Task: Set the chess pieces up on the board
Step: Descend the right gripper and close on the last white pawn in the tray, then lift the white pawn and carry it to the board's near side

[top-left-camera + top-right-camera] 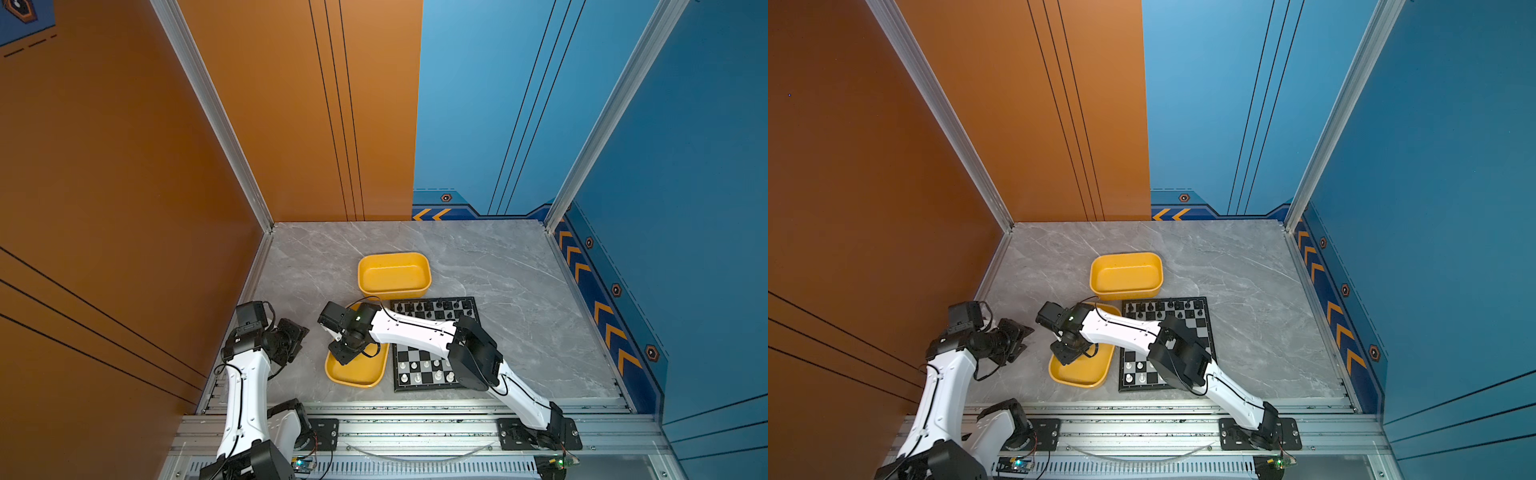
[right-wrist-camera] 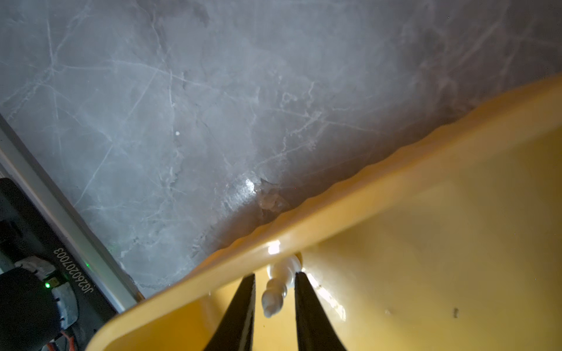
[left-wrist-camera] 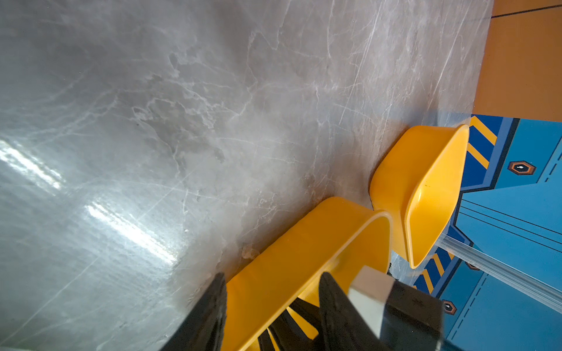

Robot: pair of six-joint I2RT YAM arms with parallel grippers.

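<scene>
Presently the right gripper (image 2: 275, 275) is extended across into the near yellow tray (image 1: 357, 376), left of the board (image 1: 424, 356), its jaws set narrowly about a white chess piece (image 2: 273, 296) lying at the tray's edge, seemingly for lifting; actual grip cannot be told; the left gripper (image 1: 297, 338) is parked open, aside.

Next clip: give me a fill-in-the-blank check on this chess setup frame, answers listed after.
1. The right gripper reaches into the near ___ tray, left of the board.
2. Between its fingers lies a ___ chess piece.
3. The board's far rows hold ___ pieces.
4. The left gripper, off to the left of the tray, holds ___.

Missing words: yellow; white; black; nothing.
</scene>
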